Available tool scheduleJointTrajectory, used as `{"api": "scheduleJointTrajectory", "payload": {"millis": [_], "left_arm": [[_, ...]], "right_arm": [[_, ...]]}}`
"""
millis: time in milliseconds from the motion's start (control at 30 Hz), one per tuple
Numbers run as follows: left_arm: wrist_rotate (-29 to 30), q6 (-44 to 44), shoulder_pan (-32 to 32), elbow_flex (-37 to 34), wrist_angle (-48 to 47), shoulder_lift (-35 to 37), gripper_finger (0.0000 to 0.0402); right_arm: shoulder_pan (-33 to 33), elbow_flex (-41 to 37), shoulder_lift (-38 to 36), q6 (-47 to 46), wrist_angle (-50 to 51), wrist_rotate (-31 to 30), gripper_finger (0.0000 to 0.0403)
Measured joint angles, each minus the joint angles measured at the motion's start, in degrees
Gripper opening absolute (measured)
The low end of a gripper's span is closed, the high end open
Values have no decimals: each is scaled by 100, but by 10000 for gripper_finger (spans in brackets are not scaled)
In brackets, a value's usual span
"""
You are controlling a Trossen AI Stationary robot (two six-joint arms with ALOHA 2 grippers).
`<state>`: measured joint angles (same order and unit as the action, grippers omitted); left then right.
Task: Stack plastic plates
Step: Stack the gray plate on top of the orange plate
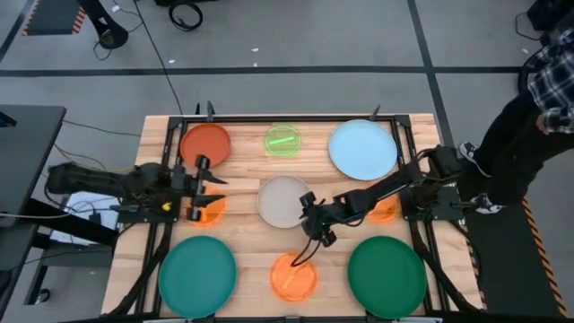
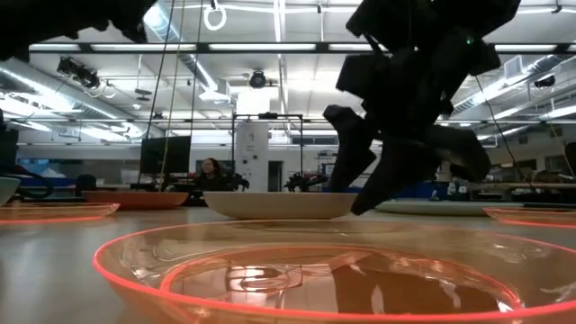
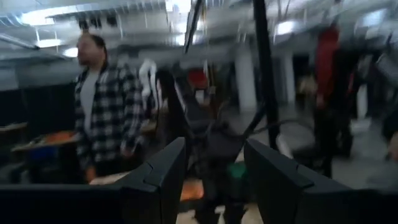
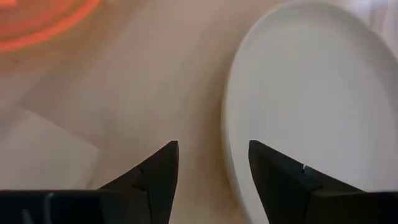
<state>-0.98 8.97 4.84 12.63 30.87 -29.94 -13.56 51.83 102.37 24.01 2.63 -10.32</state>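
High view: right gripper (image 1: 314, 226), fingers apart and empty, hovers at 4 o'clock of beige plate (image 1: 283, 201); straddle its rim squarely before closing. Left gripper (image 1: 204, 187) apart, moving.

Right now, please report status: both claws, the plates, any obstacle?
Right claw open, empty, beside beige plate. Left claw open, empty, over left-side orange plate. No plates stacked yet. Nothing in the way.
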Motion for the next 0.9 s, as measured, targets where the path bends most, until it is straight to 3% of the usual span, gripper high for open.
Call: {"api": "scheduleJointTrajectory", "payload": {"millis": [200, 400, 567, 733, 900], "left_arm": [[499, 74, 108, 789, -677, -1488, 172], [506, 73, 110, 1163, -882, -2659, 172], [506, 72, 110, 1251, -1038, -3343, 172], [548, 76, 110, 1490, -1111, -3818, 173], [732, 623, 114, 2269, -2152, -4238, 198]], "right_arm": [[82, -7, 70, -22, 85, -14, 192], [213, -4, 54, -49, 122, 148, 142], [408, -3, 121, -437, 101, 614, 81], [437, 0, -55, -593, 101, 695, 21], [466, -8, -617, -1063, 348, 796, 14]]}}
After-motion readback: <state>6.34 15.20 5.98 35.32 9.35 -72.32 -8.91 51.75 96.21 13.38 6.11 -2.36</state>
